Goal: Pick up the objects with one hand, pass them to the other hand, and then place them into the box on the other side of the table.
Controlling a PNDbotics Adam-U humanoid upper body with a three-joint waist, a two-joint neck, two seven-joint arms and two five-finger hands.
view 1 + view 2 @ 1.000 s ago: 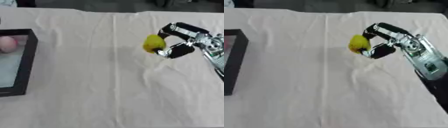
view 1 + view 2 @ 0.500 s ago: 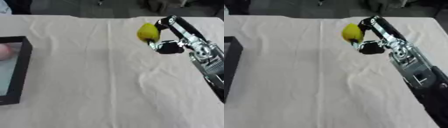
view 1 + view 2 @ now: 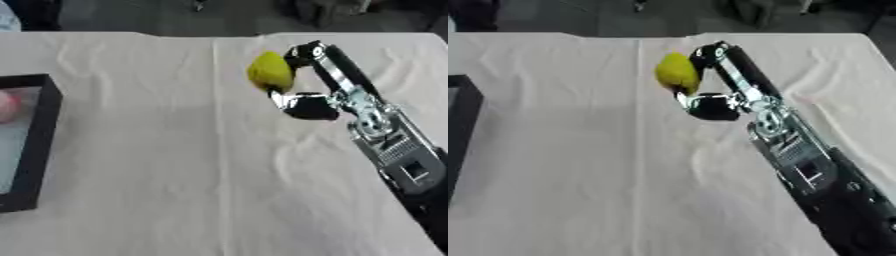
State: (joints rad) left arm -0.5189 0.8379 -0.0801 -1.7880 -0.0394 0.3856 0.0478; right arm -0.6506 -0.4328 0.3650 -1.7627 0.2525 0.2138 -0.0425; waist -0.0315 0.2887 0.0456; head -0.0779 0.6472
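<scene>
The right hand [image 3: 306, 82] reaches in from the lower right of the frame toward the upper middle, its silver and black forearm running diagonally across the right side. Its fingers [image 3: 302, 50] curl over the top of a yellow object [image 3: 269, 71], and the thumb [image 3: 293, 102] comes up beneath it, so the hand is grasping the yellow object between them. The object is rounded and somewhat egg-shaped, possibly a lemon, though the view is too soft to be sure. It sits at the upper centre of the frame, just to the right of the long crease that runs down the cloth, and it appears held clear of the surface.

The worktop [image 3: 157, 165] is covered by a pale cream cloth [image 3: 131, 125] with light wrinkles, most noticeable near the forearm and along the upper left.

At the left edge of the frame lies a black-walled box [image 3: 39, 145], seen only in part, well apart from the hand and the yellow object. Inside it, near its upper part, a pink rounded thing [image 3: 7, 106] shows at the frame's edge. The box's floor looks pale.

The left hand shows in neither view.
</scene>
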